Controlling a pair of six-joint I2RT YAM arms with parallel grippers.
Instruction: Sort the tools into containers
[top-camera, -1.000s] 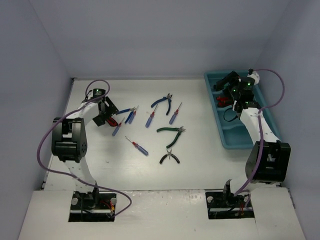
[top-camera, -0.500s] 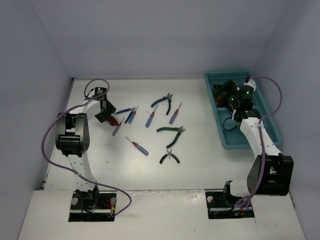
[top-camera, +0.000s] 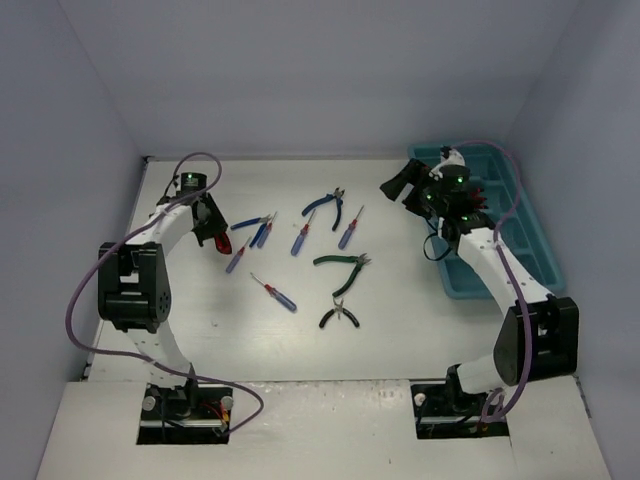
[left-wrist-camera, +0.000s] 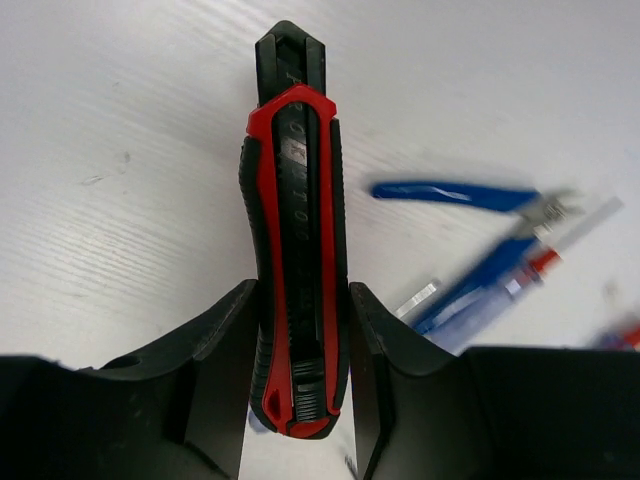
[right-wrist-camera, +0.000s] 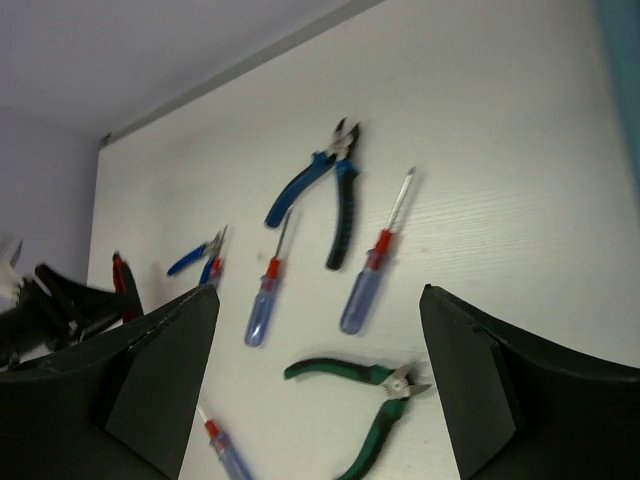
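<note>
The right gripper (top-camera: 395, 185) is swinging out of the tray (top-camera: 535, 240), open, over the table (top-camera: 400, 300); the left gripper (left-wrist-camera: 300, 400) is shifting slightly with its knife (left-wrist-camera: 295, 250).

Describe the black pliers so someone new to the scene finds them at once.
Start midway across the white table. The black-handled pliers lie closest to the near edge, just in front of the green-handled pliers. Black handles, not green, set them apart.
</note>
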